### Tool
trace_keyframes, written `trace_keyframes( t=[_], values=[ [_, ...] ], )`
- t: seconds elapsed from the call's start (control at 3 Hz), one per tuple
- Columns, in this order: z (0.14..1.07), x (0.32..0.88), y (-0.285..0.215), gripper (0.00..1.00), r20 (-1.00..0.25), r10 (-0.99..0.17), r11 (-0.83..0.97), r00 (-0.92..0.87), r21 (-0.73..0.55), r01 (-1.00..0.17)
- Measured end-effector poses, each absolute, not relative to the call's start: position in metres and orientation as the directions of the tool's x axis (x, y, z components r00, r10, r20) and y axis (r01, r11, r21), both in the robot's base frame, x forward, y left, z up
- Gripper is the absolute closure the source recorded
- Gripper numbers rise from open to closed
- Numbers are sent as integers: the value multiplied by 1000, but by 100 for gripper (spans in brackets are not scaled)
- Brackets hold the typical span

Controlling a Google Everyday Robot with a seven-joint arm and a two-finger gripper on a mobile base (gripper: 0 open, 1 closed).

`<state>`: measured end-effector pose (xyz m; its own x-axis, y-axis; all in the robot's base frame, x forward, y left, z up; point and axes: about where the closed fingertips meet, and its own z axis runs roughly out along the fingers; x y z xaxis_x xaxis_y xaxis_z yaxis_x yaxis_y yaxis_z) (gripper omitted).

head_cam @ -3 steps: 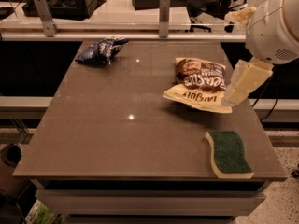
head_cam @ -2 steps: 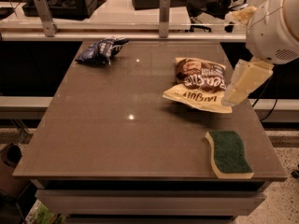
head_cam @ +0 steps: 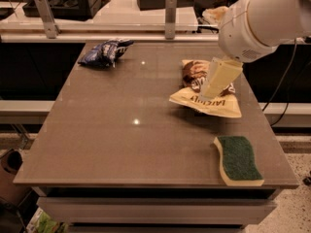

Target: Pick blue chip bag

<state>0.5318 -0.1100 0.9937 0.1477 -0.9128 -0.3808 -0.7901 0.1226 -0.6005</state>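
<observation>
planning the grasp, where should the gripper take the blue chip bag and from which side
Best guess: pinch the blue chip bag across its crumpled middle, coming from above. It lies flat near the far left corner of the table, long axis left to right, so the raised folds offer most to grip. The gripper hangs over the brown chip bag on the right, well away.

White arm [head_cam: 262,18] from upper right, cream claw [head_cam: 214,84] slanting down-left, right of centre

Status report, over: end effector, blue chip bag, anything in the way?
End effector above brown chip bag, right side of table. Blue chip bag far-left corner, not held. Green sponge front right, off the path.
</observation>
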Motion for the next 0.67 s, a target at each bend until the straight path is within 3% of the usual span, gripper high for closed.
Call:
trace_keyframes(
  t=[0.67],
  values=[
    [973, 583, -34, 0, -410, -882, 108, 233, -657, -746]
  ],
)
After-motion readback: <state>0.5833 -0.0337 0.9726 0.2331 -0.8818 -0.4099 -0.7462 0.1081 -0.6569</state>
